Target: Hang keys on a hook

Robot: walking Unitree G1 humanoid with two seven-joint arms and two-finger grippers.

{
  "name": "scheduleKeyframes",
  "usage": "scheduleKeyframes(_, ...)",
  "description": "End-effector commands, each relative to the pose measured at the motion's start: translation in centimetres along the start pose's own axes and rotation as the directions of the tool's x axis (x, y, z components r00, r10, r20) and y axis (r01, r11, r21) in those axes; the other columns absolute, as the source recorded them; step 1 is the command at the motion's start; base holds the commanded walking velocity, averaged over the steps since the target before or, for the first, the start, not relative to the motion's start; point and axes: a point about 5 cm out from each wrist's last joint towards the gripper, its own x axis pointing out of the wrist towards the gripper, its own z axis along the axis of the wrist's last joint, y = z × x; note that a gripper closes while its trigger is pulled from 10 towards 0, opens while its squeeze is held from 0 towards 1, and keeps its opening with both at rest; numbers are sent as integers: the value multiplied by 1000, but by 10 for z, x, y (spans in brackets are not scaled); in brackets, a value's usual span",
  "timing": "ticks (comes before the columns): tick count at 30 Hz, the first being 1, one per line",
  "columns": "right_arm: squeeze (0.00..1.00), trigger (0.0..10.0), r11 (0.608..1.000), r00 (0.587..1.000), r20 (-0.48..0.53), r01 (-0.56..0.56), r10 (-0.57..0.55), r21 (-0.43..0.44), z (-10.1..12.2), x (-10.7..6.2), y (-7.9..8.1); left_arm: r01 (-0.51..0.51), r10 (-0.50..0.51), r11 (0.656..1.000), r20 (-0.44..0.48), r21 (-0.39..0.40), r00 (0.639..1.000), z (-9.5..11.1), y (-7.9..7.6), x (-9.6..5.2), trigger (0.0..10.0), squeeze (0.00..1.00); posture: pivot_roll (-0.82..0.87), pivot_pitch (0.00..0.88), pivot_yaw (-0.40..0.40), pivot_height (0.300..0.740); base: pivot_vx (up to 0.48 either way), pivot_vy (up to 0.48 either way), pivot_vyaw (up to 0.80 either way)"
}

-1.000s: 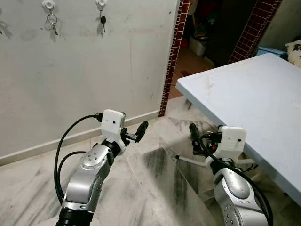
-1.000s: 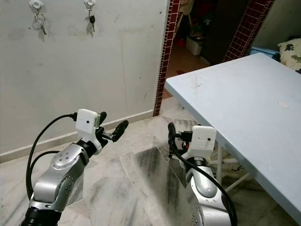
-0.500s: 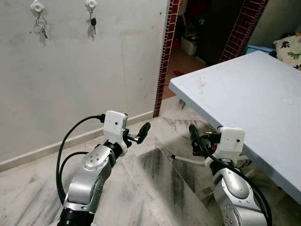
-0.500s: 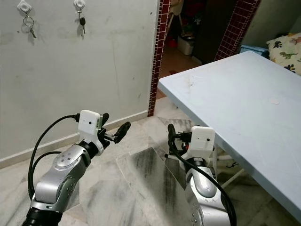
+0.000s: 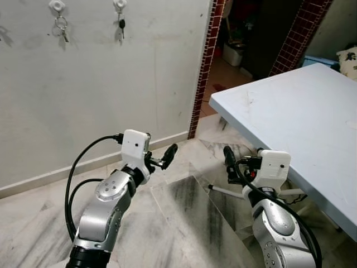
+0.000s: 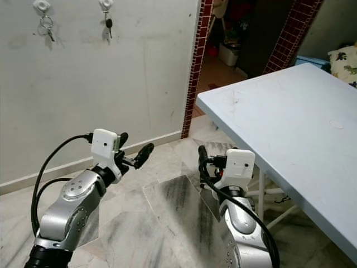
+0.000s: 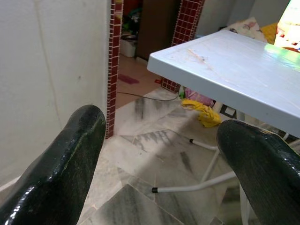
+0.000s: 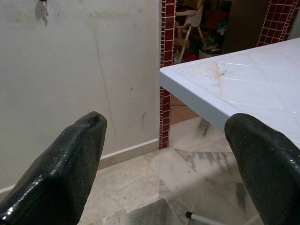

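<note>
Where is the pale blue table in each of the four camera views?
Left eye view: table on the right side.
Right eye view: table on the right side too.
Left wrist view: table ahead, corner facing the camera.
Right wrist view: table ahead, corner near the wall.
Shared landmark: red-tiled pillar beside the table's corner.

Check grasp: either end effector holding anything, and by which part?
Nothing held. Left end effector and right end effector are both open and empty.

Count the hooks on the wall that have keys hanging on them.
2. The left hook holds a key ring with keys; the right hook holds a black key. More may lie beyond the picture's edge.
</note>
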Motion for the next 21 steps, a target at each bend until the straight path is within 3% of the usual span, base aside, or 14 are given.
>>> scheduleKeyframes(1,0,10000,1000,1000,-1,15,-15,-2,0,0,-3,20,-20,1000,6,3,1000,3,-4,1,10000,0,69,0,-47,740,0,-259,0)
scheduleKeyframes(18,0,10000,1000,1000,-10,15,-15,-3,-3,0,-3,23,-23,1000,3,1,1000,2,-5,0,10000,0,69,0,-50,740,0,-332,0)
scheduleKeyframes(21,0,10000,1000,1000,-12,15,-15,-2,-3,0,-3,23,-23,1000,3,2,1000,2,-5,0,10000,0,69,0,-50,740,0,-315,-665)
